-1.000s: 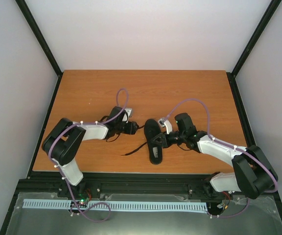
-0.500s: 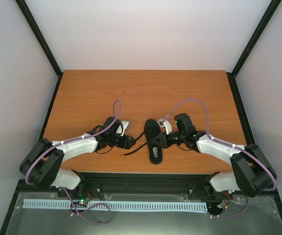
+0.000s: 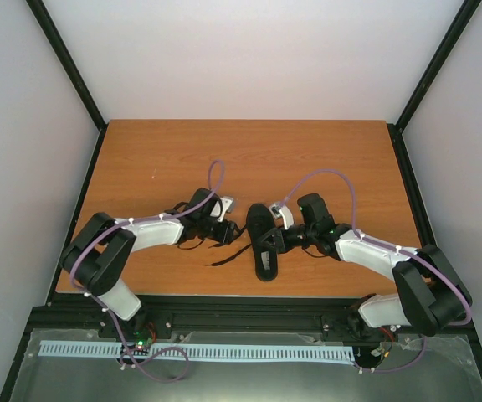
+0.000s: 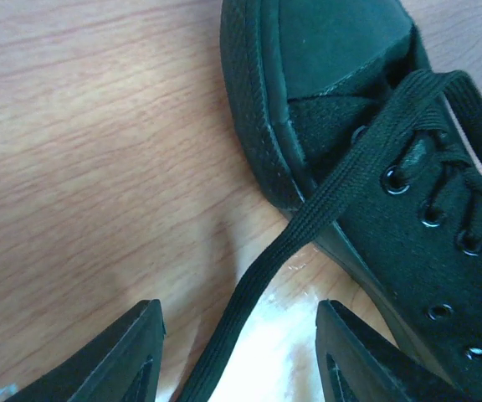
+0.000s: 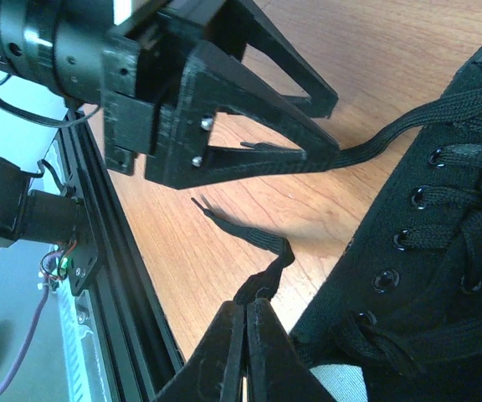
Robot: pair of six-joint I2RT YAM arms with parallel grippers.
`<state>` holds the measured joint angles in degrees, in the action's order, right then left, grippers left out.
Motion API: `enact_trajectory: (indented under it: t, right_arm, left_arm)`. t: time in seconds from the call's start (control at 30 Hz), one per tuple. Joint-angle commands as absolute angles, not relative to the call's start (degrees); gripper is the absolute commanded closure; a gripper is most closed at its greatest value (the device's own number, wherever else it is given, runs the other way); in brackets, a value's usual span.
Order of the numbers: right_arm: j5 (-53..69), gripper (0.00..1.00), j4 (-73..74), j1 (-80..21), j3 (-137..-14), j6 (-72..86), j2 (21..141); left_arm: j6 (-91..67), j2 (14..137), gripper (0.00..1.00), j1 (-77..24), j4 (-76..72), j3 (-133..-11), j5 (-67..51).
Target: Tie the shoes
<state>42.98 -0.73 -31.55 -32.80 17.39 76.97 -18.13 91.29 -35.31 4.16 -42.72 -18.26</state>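
Note:
The black shoe lies on the table near the front edge, between the two arms. My left gripper is just left of it and open. In the left wrist view a flat black lace runs from the eyelets of the shoe down between the spread fingers; I cannot tell whether it touches either. My right gripper is shut on the other lace next to the shoe's side. The left gripper also shows in the right wrist view.
The lace's loose end trails over the wooden table towards the black front rail. Black frame posts stand at the table's back corners.
My left gripper swung towards the front edge, then moved back up and right, closer to the shoe. The right gripper and shoe have hardly moved.

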Motion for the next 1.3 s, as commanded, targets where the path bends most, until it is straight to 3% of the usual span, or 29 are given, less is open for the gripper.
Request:
enact_trajectory:
  t: [0.0,0.37,0.43,0.6,0.67,0.83,1.03,1.13,1.27]
  right_arm:
    - [42.71,0.97,-2.17,-32.06,-32.16,17.32,76.11]
    - [42.96,0.97,-2.64,-32.07,-32.21,17.36,76.72]
    - [42.88,0.97,-2.62,-32.08,-32.26,17.37,76.67]
    - [42.44,0.97,-2.39,-32.08,-32.47,18.06,76.04]
    - [41.61,0.97,-2.06,-32.08,-32.60,18.68,75.02]
    - [37.13,0.97,2.45,-32.08,-34.89,19.65,74.02]
    - [34.06,0.97,4.84,-32.08,-37.18,21.84,75.38]
    - [32.92,0.97,5.09,-32.08,-38.05,22.83,75.99]
    - [32.71,0.97,4.96,-32.08,-38.93,23.25,77.28]
  left_arm:
    - [-16.70,94.99,0.48,-35.76,0.12,-46.03,-22.35]
    - [-15.87,101.09,0.54,-36.37,-1.04,-48.87,-21.80]
    - [-15.79,101.81,0.61,-36.42,-0.88,-49.36,-21.85]
    - [-17.81,98.92,0.93,-36.56,-2.36,-47.65,-18.65]
    - [-19.09,95.23,0.99,-36.56,-3.55,-45.79,-16.01]
    - [-21.21,87.04,0.99,-36.64,-0.86,-43.49,-15.02]
    - [-22.94,77.27,0.99,-36.91,17.01,-43.58,-13.45]
    - [-24.29,70.94,0.99,-37.52,29.37,-44.60,-16.85]
    - [-28.95,65.15,0.99,-39.85,35.18,-44.99,-25.73]
